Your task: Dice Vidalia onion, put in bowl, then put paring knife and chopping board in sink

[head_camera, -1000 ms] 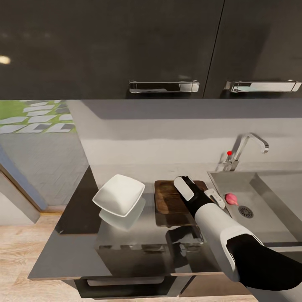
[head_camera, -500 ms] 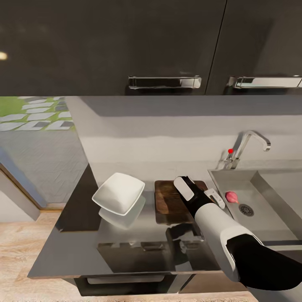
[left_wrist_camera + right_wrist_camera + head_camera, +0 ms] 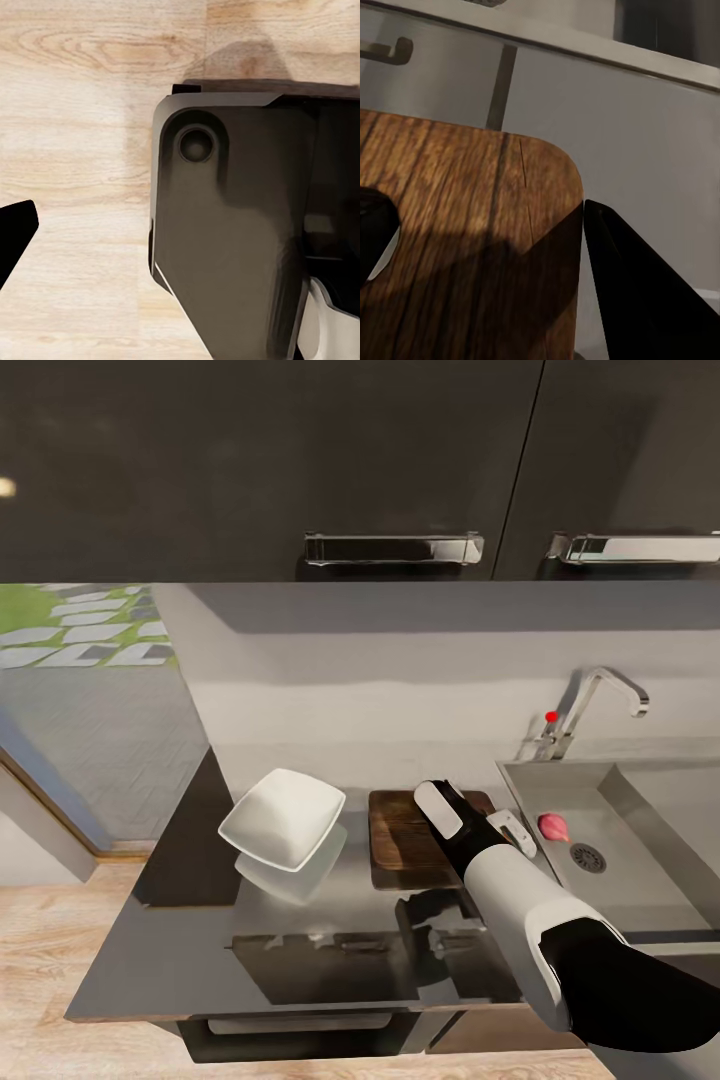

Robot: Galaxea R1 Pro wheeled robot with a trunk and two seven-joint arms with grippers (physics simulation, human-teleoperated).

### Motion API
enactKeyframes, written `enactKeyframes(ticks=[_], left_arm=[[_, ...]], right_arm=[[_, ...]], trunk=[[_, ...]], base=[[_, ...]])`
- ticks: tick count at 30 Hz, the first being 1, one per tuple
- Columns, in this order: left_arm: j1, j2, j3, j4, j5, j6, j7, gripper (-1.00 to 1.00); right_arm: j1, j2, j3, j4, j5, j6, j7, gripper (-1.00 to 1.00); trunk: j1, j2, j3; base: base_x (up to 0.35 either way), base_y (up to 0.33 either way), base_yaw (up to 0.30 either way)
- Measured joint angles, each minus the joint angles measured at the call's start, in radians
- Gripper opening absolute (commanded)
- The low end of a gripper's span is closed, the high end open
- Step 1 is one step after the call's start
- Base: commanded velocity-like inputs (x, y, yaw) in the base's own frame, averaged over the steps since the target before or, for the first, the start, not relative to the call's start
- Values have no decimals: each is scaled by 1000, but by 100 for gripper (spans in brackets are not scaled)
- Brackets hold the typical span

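The dark wooden chopping board (image 3: 405, 830) is held up above the glossy grey countertop (image 3: 200, 950), and its rounded corner shows in the right wrist view (image 3: 457, 225). My right gripper (image 3: 472, 818) holds the board's right part between its fingers (image 3: 637, 300). A white squarish bowl (image 3: 283, 818) stands left of the board. The pinkish Vidalia onion (image 3: 552, 825) rests in the grey sink (image 3: 640, 830) near the round drain. The paring knife is hidden. One dark fingertip (image 3: 11, 232) of my left gripper shows above wooden floor.
The chrome tap (image 3: 590, 700) with a red knob rises behind the sink. Dark upper cabinets (image 3: 400, 460) with metal handles hang above the counter. The counter ends on the left just past the bowl, with wooden floor (image 3: 40, 960) below. A dark part of the robot (image 3: 232, 225) is close to the left wrist.
Most of the picture has shifted slightly, so the camera moved. The right arm and board keep their places in the picture, while the bowl and onion shift slightly.
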Motion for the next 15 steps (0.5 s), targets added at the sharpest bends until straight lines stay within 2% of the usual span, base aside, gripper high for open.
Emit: enactKeyframes(ticks=[12,13,15], left_arm=[[0,0,0,0,0,0,0,100],[0,0,0,0,0,0,0,100],[0,0,0,0,0,0,0,100]], right_arm=[[0,0,0,-1,26,0,0,-100],[0,0,0,-1,26,0,0,100],[0,0,0,-2,27,-3,0,100]], trunk=[[0,0,0],[0,0,0],[0,0,0]], base=[[0,0,0],[0,0,0],[0,0,0]])
